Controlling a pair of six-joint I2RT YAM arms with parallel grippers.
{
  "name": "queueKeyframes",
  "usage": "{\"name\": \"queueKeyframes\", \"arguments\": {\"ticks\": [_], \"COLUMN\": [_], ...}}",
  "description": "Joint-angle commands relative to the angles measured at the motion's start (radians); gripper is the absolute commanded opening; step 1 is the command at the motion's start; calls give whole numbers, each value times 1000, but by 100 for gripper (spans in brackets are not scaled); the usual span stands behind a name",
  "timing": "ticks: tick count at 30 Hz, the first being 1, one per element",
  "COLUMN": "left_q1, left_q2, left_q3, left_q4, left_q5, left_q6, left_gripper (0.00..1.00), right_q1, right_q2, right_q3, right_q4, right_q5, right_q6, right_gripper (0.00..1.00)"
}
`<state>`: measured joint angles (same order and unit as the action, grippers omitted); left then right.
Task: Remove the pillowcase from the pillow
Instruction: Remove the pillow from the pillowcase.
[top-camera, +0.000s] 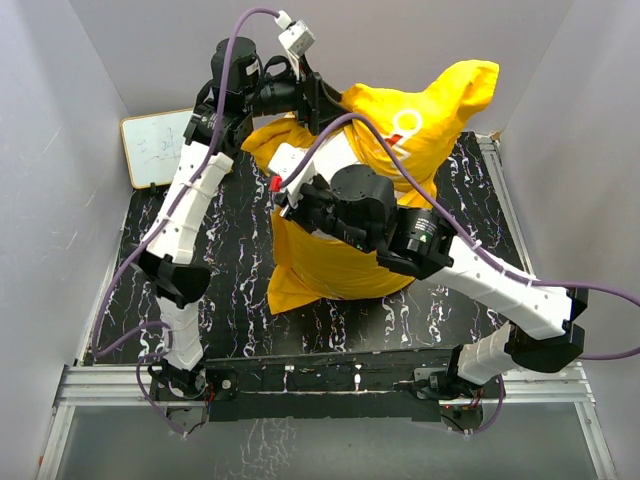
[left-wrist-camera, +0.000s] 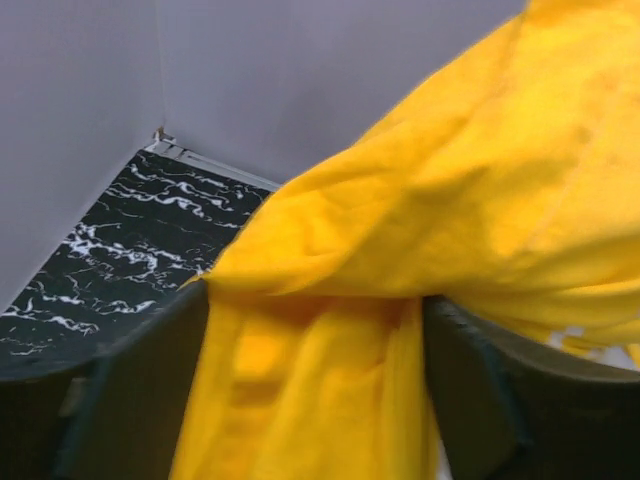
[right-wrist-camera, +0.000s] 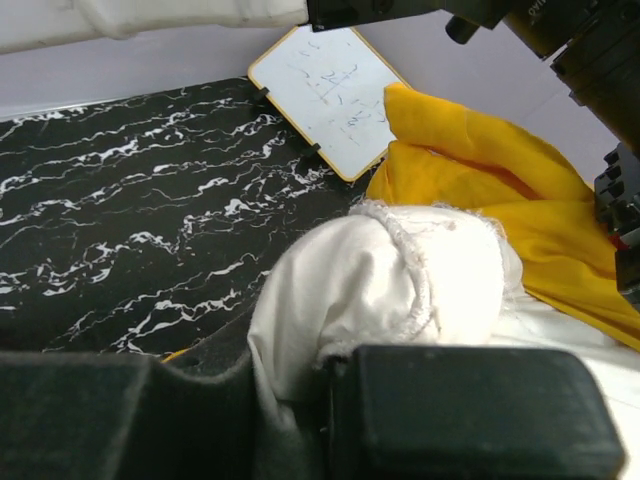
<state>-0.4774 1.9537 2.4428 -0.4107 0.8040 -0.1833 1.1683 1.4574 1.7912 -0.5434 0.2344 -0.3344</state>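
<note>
The yellow pillowcase (top-camera: 430, 110) still covers most of the pillow, and its far corner is raised at the back right. My left gripper (top-camera: 325, 105) is at the back middle, open around a bunch of the yellow fabric (left-wrist-camera: 400, 230) that fills the gap between its dark fingers (left-wrist-camera: 140, 390). My right gripper (top-camera: 297, 200) is over the case's left side, shut on a bared white corner of the pillow (right-wrist-camera: 400, 280). Yellow case (right-wrist-camera: 480, 160) lies pushed back behind that corner. The rest of the pillow is hidden inside the case.
A small whiteboard (top-camera: 155, 148) leans at the back left wall and also shows in the right wrist view (right-wrist-camera: 330, 95). The black marbled table top (top-camera: 230, 300) is bounded by grey walls on three sides. A metal rail (top-camera: 320, 385) runs along the near edge.
</note>
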Motion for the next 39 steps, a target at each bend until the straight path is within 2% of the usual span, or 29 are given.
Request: {"name": "queueKeyframes", "arguments": {"ticks": [1,3,7,14,21,25,30,32,34,38,39], "left_q1": [-3,10,85,124,125,124,124,125,124,125,124], "left_q2": [52,-60,-340,-666,-759,-747,-757,-769,-791,-804,-810], "left_q3": [-5,-150,-425,-705,-700,-696,-667,-633,-609,-540,-548], "left_q4": [231,237,287,309,250,391,444,394,318,-54,-134], "left_q5": [-336,-343,-374,-501,-409,-507,-362,-260,-160,60,78], "left_q6": [141,191,266,508,559,437,410,441,458,610,637], "left_gripper": [96,97,97,97,97,97,97,97,97,96,96], "right_q1": [151,73,-4,-67,-113,-123,-191,-226,-282,-309,-309], "right_q2": [-17,-89,-145,-134,-95,-123,-171,-183,-186,-178,-172], "right_q3": [-118,-212,-252,-234,-198,-240,-314,-334,-344,-325,-312], "right_q4": [115,219,253,255,260,285,308,318,335,356,356], "right_q5": [-621,-589,-576,-659,-633,-636,-545,-499,-516,-596,-608], "right_q6": [218,247,262,278,308,294,339,342,365,377,381], "right_gripper": [8,8,8,8,8,8,8,8,8,8,8]}}
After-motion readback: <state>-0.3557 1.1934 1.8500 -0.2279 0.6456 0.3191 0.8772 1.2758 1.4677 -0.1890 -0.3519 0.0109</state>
